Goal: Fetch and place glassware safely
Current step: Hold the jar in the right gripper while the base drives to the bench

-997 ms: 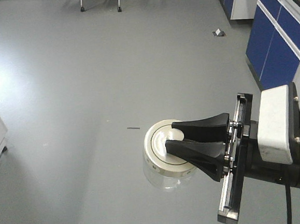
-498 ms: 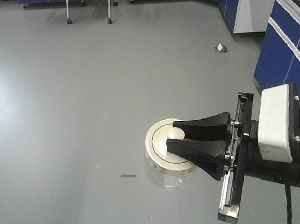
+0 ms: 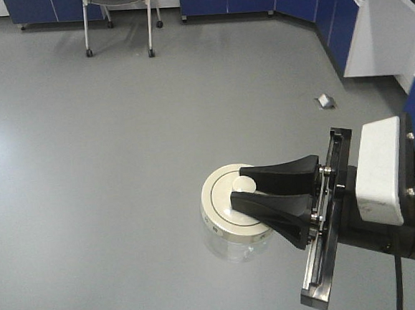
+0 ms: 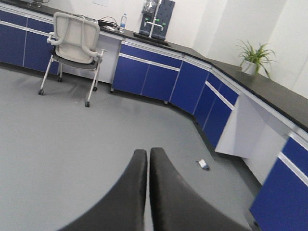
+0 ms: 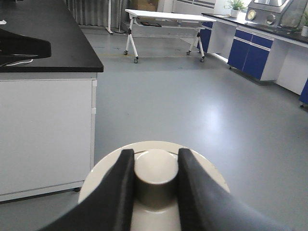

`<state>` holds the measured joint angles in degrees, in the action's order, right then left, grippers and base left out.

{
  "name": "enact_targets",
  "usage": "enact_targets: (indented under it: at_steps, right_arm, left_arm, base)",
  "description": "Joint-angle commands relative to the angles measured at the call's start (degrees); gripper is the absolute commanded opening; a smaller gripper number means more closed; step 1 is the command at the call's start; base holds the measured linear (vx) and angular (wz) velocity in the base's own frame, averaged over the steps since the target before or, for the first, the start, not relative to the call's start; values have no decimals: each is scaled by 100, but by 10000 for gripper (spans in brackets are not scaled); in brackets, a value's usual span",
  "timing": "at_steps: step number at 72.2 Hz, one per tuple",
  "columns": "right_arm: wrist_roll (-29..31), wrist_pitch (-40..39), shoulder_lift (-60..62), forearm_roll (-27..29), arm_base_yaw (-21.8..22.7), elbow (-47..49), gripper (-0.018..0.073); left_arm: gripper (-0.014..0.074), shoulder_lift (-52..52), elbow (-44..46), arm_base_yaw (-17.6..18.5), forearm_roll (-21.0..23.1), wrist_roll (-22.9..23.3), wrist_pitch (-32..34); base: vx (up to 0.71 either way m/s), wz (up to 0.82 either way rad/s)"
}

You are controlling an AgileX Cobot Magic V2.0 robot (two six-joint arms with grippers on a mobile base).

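Above the grey floor [image 3: 86, 172], the right end effector [image 3: 237, 187] clamps the lid knob [image 5: 154, 175] of the glass jar [image 3: 221, 233]: carry it level, slowly; the left end effector [image 4: 147, 161] is clenched, empty.

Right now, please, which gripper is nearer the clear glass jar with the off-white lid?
Right: right gripper clamps the glass jar's knob; left gripper, shut, has no jar in view.

Shared jar [image 3: 215, 205]: front, right-wrist views
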<state>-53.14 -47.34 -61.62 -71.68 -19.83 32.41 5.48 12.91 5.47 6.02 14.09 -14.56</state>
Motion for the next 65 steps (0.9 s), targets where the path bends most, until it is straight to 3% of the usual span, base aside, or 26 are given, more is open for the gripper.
enact_targets:
  at_steps: [1, 65]
  right_arm:
    - [10, -274, 118, 371, 30, 155, -3]
    - [10, -291, 118, 375, 30, 155, -3]
  left_arm:
    - [-7, 49, 144, 4, 56, 47, 444]
    - [-7, 55, 144, 4, 56, 47, 443]
  base:
    - [75, 13]
    - [72, 0]
